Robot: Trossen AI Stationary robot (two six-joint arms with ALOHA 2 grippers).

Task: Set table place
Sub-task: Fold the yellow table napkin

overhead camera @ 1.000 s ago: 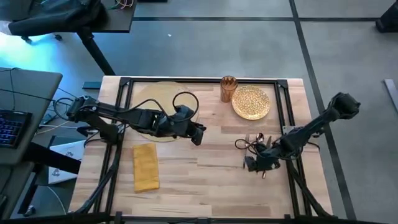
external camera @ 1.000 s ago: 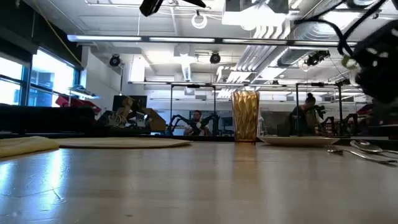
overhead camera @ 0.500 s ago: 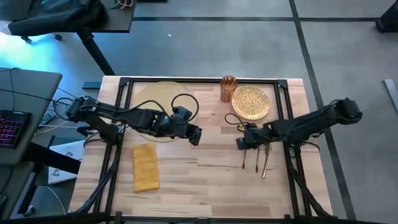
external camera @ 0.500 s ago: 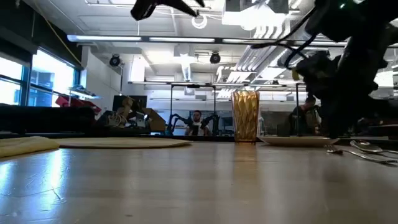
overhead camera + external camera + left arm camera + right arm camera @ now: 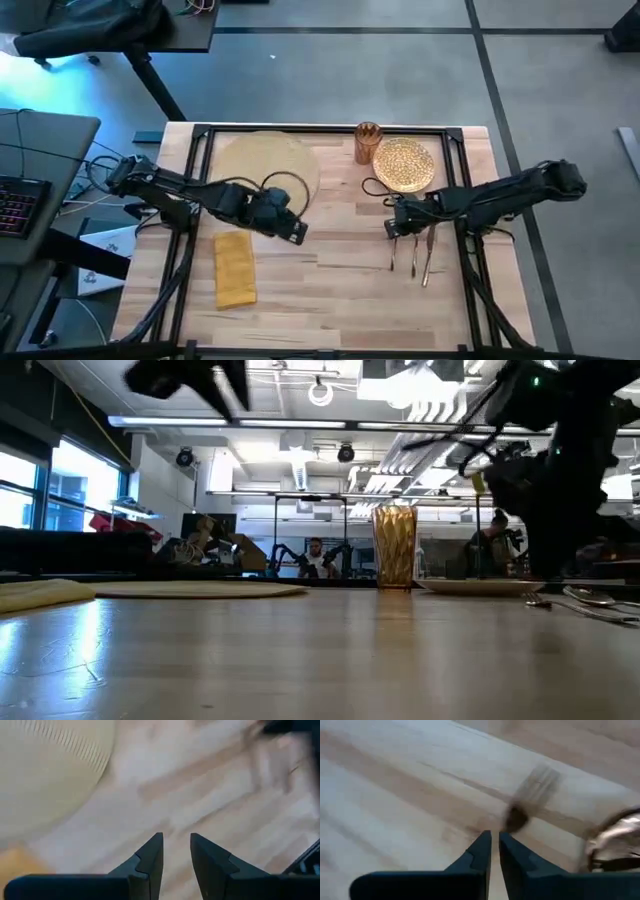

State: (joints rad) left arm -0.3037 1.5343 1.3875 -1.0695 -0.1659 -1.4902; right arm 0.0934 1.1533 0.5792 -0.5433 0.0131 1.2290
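The round tan woven place (image 5: 268, 163) lies flat on the table (image 5: 340, 290) at the far left; it also shows in the left wrist view (image 5: 45, 775). My left gripper (image 5: 298, 231) hovers above bare wood just past the place's near right edge. Its fingers (image 5: 176, 845) are a narrow gap apart with nothing between them. My right gripper (image 5: 393, 222) hangs over the wood at the far end of the cutlery (image 5: 415, 255), shut (image 5: 495, 842) and holding nothing.
A gold patterned plate (image 5: 404, 164) and a gold tumbler (image 5: 367, 142) stand at the far right. A mustard napkin (image 5: 234, 268) lies near left. A fork (image 5: 532, 790) lies just ahead of my right gripper. Black frame bars run along the table's edges.
My left gripper has drawn back toward the table's left and near edges, off the place's right part. My right gripper has swung from over the cutlery's near end toward the far edge, and the cutlery now lies uncovered on the wood.
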